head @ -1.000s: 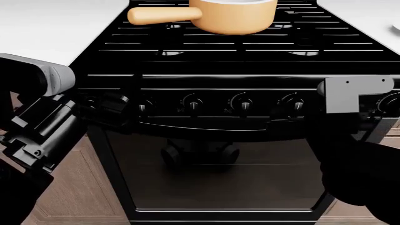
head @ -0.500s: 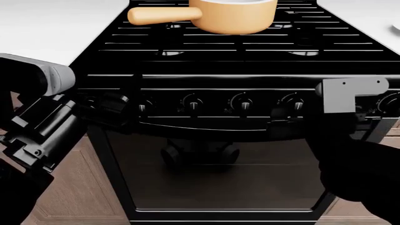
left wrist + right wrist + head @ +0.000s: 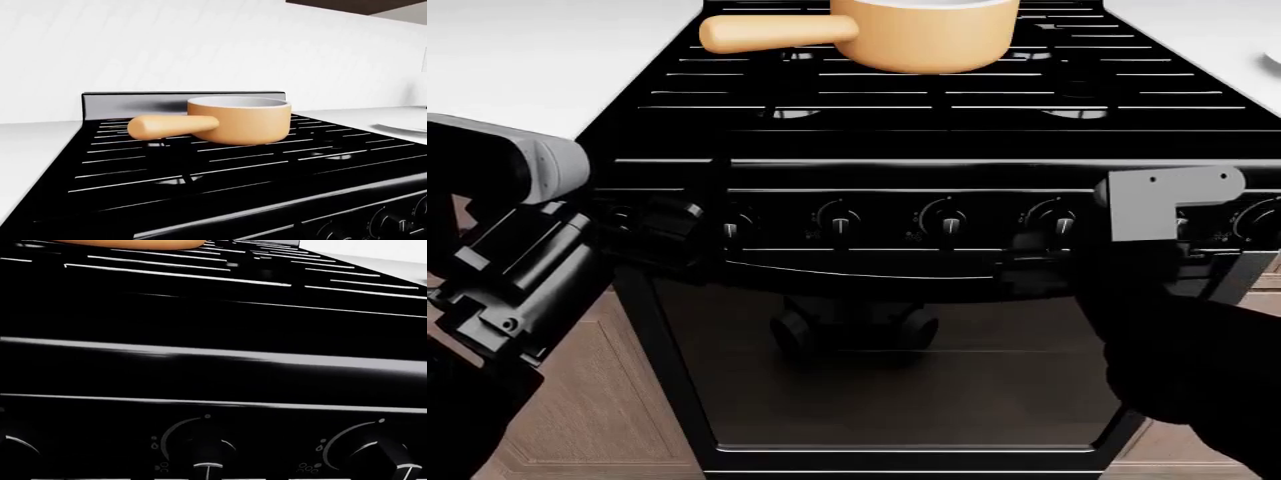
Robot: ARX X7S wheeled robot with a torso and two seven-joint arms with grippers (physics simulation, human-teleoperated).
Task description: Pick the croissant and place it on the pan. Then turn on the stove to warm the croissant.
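Both my jaws are out of clear sight, so I cannot tell their opening; pan sits around stove middle, croissant unseen, likely light, flaky: pinch its middle.

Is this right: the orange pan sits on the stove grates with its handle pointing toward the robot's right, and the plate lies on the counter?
Not quite. The pan does sit on the stove grates, but in the head view its handle points toward the robot's left, not its right. The left wrist view shows the plate on the counter beside the stove, as you said.
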